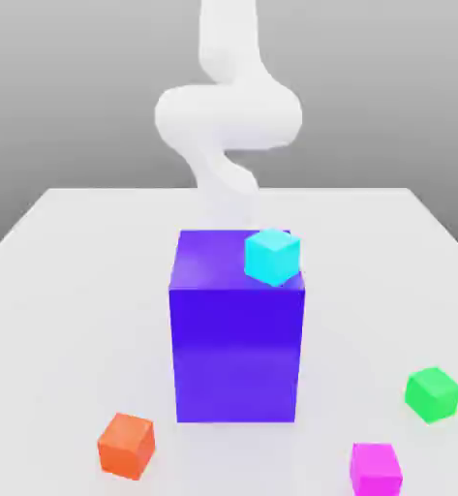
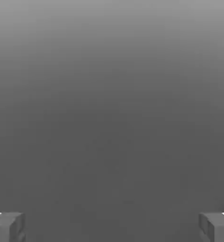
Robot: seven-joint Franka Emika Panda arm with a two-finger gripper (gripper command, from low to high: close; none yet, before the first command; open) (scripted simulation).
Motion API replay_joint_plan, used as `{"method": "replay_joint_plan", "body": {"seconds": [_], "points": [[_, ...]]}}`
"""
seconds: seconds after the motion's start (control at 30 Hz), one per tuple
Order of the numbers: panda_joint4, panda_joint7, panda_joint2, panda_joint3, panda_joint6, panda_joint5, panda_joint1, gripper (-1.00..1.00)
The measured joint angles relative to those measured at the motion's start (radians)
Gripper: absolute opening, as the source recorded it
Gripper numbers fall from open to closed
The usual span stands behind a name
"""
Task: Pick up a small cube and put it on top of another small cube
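**Cyan cube perched on the big block**

We see the small cyan cube [image 1: 272, 257] on the tall blue-violet block [image 1: 236, 354], at its exterior-view right edge; likely light and stiff, best pinched by opposite side faces. Our pincer [image 2: 112, 228] stands wide, empty.

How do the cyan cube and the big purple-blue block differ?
The cyan cube is much smaller than the purple-blue block. The cyan cube is evenly proportioned, while the purple-blue block's front is taller than it is wide. The cyan cube is turned with an edge toward the exterior view, whereas the purple-blue block faces it squarely. Both are plain, flat-sided and single-colored.
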Motion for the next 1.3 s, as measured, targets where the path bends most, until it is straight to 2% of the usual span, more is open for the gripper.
{"method": "replay_joint_plan", "body": {"seconds": [0.33,0.67,0.87,1.03,1.17,1.2,1.3], "points": [[-0.013,-0.456,0.348,-0.125,0.098,0.14,0.237,0.0],[-0.027,-0.883,0.687,-0.127,0.198,0.246,0.366,0.0],[-0.04,-1.069,0.873,-0.099,0.273,0.211,0.392,0.0],[-0.055,-1.165,1.011,-0.094,0.341,0.097,0.421,0.0],[-0.032,-1.201,1.151,-0.071,0.445,0.098,0.41,0.0],[-0.025,-1.207,1.187,-0.061,0.473,0.106,0.402,-1.0],[-0.025,-1.207,1.187,-0.061,0.472,0.106,0.402,-1.0]]}}
